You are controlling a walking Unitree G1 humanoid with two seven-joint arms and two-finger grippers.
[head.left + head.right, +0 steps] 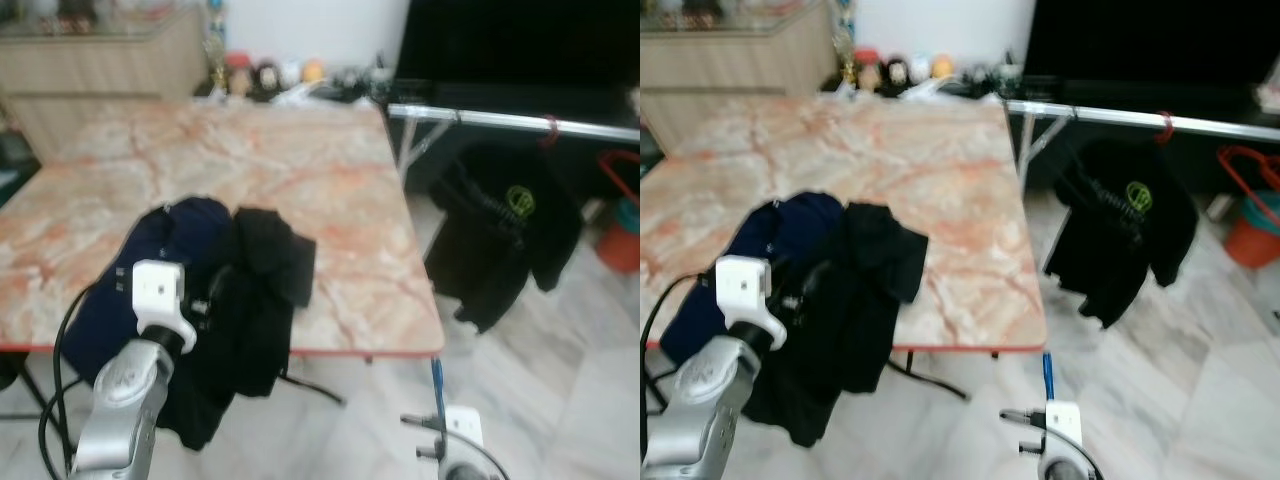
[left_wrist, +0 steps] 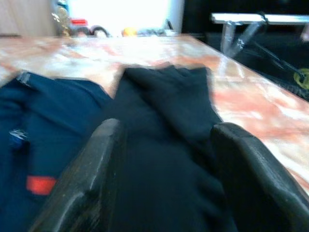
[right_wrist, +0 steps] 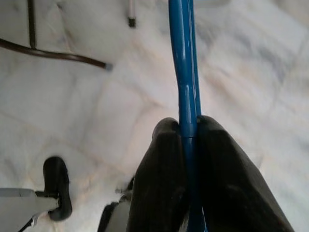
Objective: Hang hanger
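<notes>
Hanger point(image 3: 186, 72), a thin blue bar, looks light, stiff and slick; the right gripper point(image 3: 189, 126) is clamped on it. Left gripper point(image 2: 164, 140) hovers with fingers apart over the black garment point(image 1: 255, 300).

No readable text. Green round logo on hanging black shirt point(image 1: 505, 235) blurred; red tag on navy garment point(image 2: 41, 185) illegible.

Head stereo pair looks forward and down over the pink marble-patterned counter point(image 1: 300, 170); both eyes share it and the silver metal clothes rail point(image 1: 1140, 120). My left wrist cam sits low and close over the black crumpled garment point(image 2: 164, 121). Right wrist cam faces the white marble floor point(image 3: 72, 92).
</notes>
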